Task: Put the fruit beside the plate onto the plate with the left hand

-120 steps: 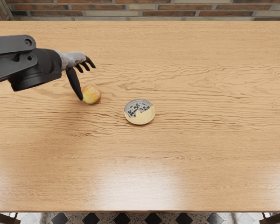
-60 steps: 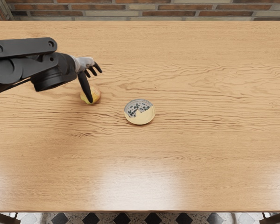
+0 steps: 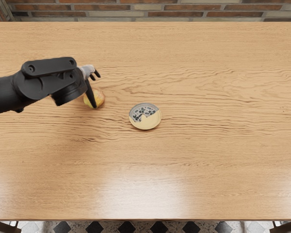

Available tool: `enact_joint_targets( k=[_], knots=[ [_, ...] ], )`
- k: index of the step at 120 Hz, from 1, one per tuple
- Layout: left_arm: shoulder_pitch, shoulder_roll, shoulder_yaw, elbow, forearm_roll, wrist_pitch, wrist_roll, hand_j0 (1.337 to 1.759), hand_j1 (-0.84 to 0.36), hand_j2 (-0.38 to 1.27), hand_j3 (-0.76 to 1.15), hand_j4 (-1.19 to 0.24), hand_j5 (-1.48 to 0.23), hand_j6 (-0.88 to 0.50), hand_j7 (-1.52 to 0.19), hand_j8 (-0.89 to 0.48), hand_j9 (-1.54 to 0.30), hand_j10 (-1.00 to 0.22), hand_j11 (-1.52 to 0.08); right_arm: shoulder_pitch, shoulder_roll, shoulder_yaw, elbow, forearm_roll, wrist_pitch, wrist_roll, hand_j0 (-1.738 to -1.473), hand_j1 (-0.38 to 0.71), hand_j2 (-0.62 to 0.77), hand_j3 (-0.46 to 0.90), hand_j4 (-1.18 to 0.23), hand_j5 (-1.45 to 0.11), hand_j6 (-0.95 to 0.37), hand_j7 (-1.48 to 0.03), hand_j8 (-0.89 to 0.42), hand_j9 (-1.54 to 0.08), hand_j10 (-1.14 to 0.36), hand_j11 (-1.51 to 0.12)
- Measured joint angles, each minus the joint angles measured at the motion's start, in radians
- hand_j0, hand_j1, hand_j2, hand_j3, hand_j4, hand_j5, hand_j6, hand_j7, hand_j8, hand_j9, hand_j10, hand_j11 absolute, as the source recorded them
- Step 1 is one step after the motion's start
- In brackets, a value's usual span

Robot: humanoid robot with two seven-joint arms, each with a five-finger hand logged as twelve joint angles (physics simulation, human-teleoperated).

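Left of centre in the frame, the fruit is left lying on the table, beside the plate but apart from it. The left hand is held over it with fingers spread, nothing gripped, presumably ready for a grasp.

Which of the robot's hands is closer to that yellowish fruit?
Left. The left hand is right at the fruit, overlapping its upper left side; the right hand is not in the picture at all.
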Motion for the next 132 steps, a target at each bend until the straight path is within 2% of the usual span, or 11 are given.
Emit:
enact_joint_targets(
  k=[22, 35, 57, 90, 117, 132],
  knots=[
    [0.002, -0.03, -0.013, 0.049, 0.019, 0.0, 0.0, 1.658, 0.06, 0.05, 0.0, -0.25, -0.32, -0.25, -0.32, -0.25, -0.32, -0.25, -0.32, 0.0, 0.0, 0.0, 0.0, 0.0, 0.0, 0.0, -1.658, -0.31, -0.01, 0.0, -0.04, -0.05, -0.04, -0.05, -0.04, -0.05, -0.04, -0.05],
    [0.044, -0.099, -0.015, 0.092, 0.043, 0.0, -0.001, 1.658, 0.06, 0.05, 0.0, -0.25, -0.32, -0.25, -0.32, -0.25, -0.32, -0.25, -0.32, 0.0, 0.0, 0.0, 0.0, 0.0, 0.0, 0.0, -1.658, -0.31, -0.01, 0.0, -0.04, -0.05, -0.04, -0.05, -0.04, -0.05, -0.04, -0.05],
    [0.057, -0.125, -0.016, 0.156, 0.076, -0.001, -0.001, 1.658, 0.07, 0.06, 0.0, -0.25, -0.32, -0.25, -0.32, -0.25, -0.32, -0.25, -0.32, 0.0, 0.0, 0.0, 0.0, 0.0, 0.0, 0.0, -1.658, -0.31, -0.01, 0.0, -0.04, -0.05, -0.04, -0.05, -0.04, -0.05, -0.04, -0.05],
    [0.08, -0.143, -0.013, 0.187, 0.085, -0.001, -0.002, 1.658, 0.05, 0.06, 0.0, -0.25, -0.32, -0.25, -0.32, -0.25, -0.32, -0.25, -0.32, 0.0, 0.0, 0.0, 0.0, 0.0, 0.0, 0.0, -1.658, -0.31, -0.01, 0.0, -0.04, -0.05, -0.04, -0.05, -0.04, -0.05, -0.04, -0.05],
    [0.089, -0.143, -0.013, 0.187, 0.084, -0.002, -0.002, 1.658, -0.09, 0.08, 0.0, -0.37, -0.48, -0.37, -0.48, -0.37, -0.47, -0.37, -0.48, 0.0, 0.0, 0.0, 0.0, 0.0, 0.0, 0.0, -1.658, -0.31, -0.01, 0.0, -0.04, -0.05, -0.04, -0.05, -0.04, -0.05, -0.04, -0.05],
    [0.092, -0.142, -0.016, 0.187, 0.081, -0.002, -0.003, 1.659, -0.2, 0.13, 0.07, -0.46, -0.58, -0.42, -0.51, -0.31, -0.56, -0.46, -0.59, 0.0, 0.0, 0.0, 0.0, 0.0, 0.0, 0.0, -1.658, -0.31, -0.01, 0.0, -0.04, -0.05, -0.04, -0.05, -0.04, -0.05, -0.04, -0.05]
  ],
)
